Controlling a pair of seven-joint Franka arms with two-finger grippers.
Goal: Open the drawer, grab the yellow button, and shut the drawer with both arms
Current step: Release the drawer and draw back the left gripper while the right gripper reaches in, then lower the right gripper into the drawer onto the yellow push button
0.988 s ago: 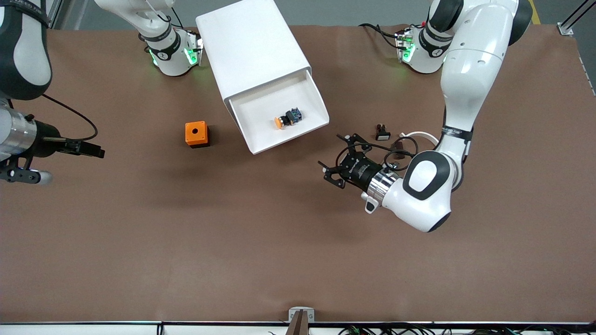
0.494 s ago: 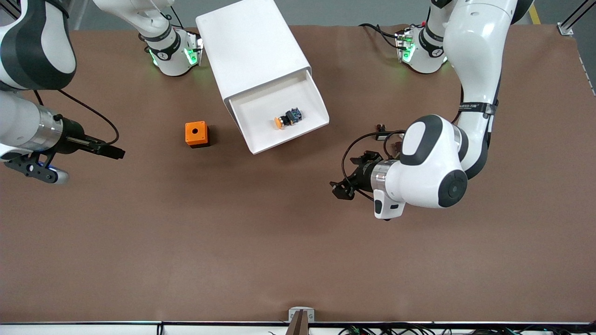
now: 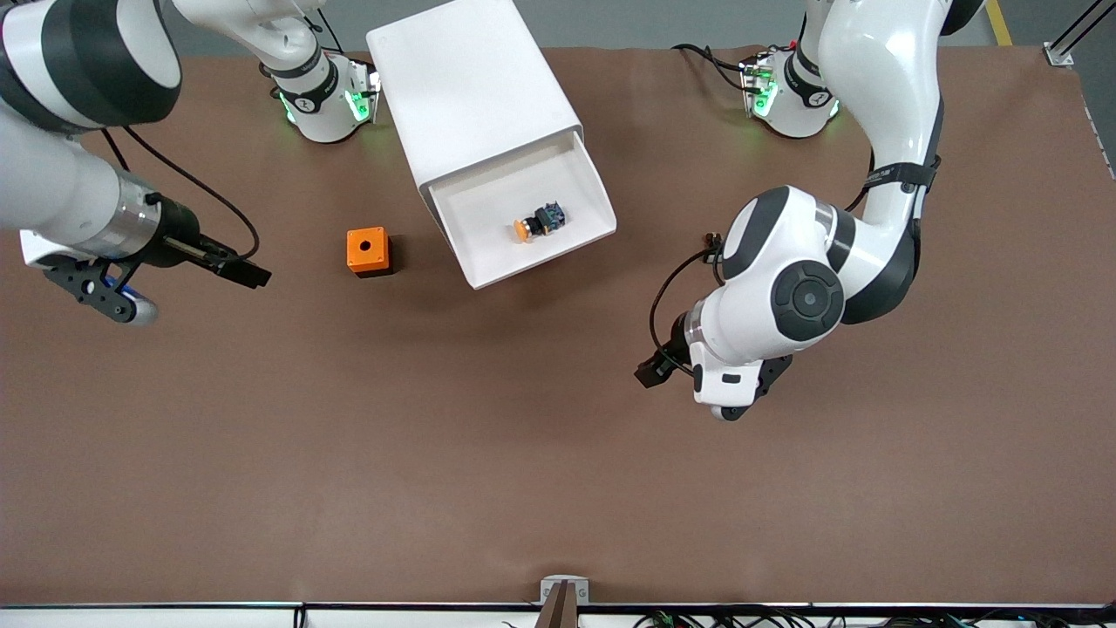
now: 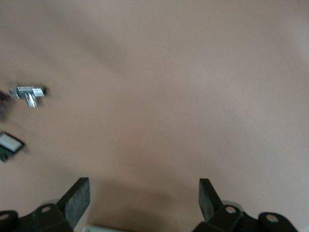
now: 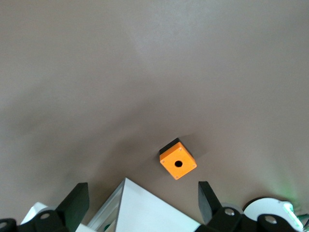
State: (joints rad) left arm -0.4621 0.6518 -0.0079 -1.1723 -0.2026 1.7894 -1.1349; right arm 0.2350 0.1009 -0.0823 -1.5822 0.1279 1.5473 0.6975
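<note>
Button (image 3: 532,225) lies in the pulled-out drawer (image 3: 523,218), upper middle of the front view, untouched. Left hand (image 3: 656,368) hangs empty with fingers spread over bare table (image 3: 436,453), right of centre. Right hand (image 3: 248,274), also spread and empty, hovers at middle left, beside the orange cube (image 3: 367,251). White cabinet (image 3: 471,87) sits top centre.

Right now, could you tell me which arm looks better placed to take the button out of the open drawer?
Probably the right: its open gripper points toward the drawer holding the button, past the orange cube. The left gripper, also open, faces bare table nearer the front camera.
</note>
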